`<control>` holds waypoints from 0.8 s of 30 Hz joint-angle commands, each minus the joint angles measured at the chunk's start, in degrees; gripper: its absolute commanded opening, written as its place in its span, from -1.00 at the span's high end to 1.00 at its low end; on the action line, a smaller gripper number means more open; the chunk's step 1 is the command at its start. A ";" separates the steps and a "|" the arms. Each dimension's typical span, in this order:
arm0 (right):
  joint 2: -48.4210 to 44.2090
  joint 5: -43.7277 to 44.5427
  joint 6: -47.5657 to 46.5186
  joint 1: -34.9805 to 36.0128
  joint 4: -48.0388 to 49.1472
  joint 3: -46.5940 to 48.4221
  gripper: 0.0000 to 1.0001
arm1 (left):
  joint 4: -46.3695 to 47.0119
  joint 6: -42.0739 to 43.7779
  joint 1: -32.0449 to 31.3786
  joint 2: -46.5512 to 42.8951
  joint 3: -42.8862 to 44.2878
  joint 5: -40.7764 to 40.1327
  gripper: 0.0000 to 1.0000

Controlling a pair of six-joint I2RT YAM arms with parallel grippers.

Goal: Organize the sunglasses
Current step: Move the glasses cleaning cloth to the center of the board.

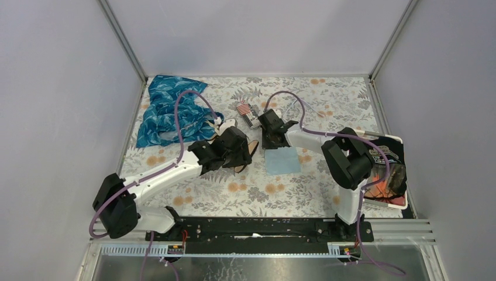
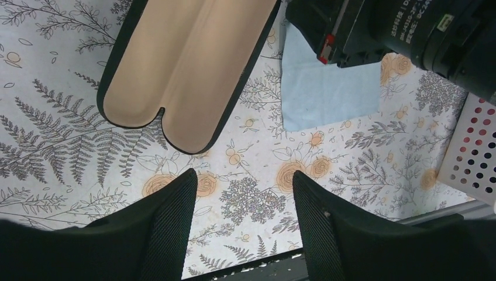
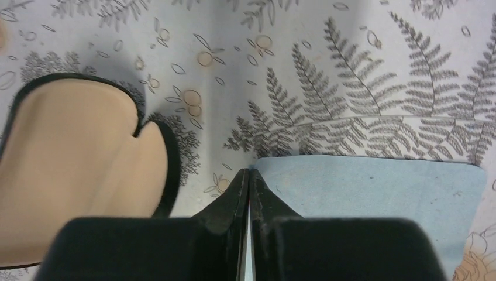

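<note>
The open glasses case (image 2: 181, 64), black outside and beige inside, lies empty on the floral cloth; it also shows in the right wrist view (image 3: 76, 164). My left gripper (image 2: 244, 193) is open and empty, hovering just near of the case (image 1: 250, 151). My right gripper (image 3: 248, 172) is shut, its tips at the back-left corner of a flat light blue cloth (image 3: 374, 193). A brown-tinted shape in the white basket (image 1: 399, 174) may be the sunglasses; I cannot tell for sure.
A blue patterned bag (image 1: 169, 111) lies at the back left. A small flag-print item (image 1: 243, 108) and a white object (image 1: 228, 123) sit behind the grippers. The perforated white basket (image 2: 474, 152) stands at the right edge.
</note>
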 commanded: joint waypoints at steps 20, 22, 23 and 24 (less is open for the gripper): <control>-35.14 -9.55 -0.57 -19.18 0.30 -29.71 0.06 | 10.87 -4.10 -9.55 16.64 5.32 5.95 -0.28; -35.67 -11.68 0.38 -19.32 0.82 -31.84 0.07 | 11.10 -6.36 -9.67 19.01 5.03 5.70 -0.22; -35.37 -12.61 0.77 -19.34 1.01 -32.54 0.07 | 11.07 -7.05 -9.73 19.60 4.86 5.18 -0.20; -34.90 -13.46 1.30 -19.36 1.42 -33.25 0.09 | 11.07 -7.70 -9.70 20.02 4.66 4.59 -0.17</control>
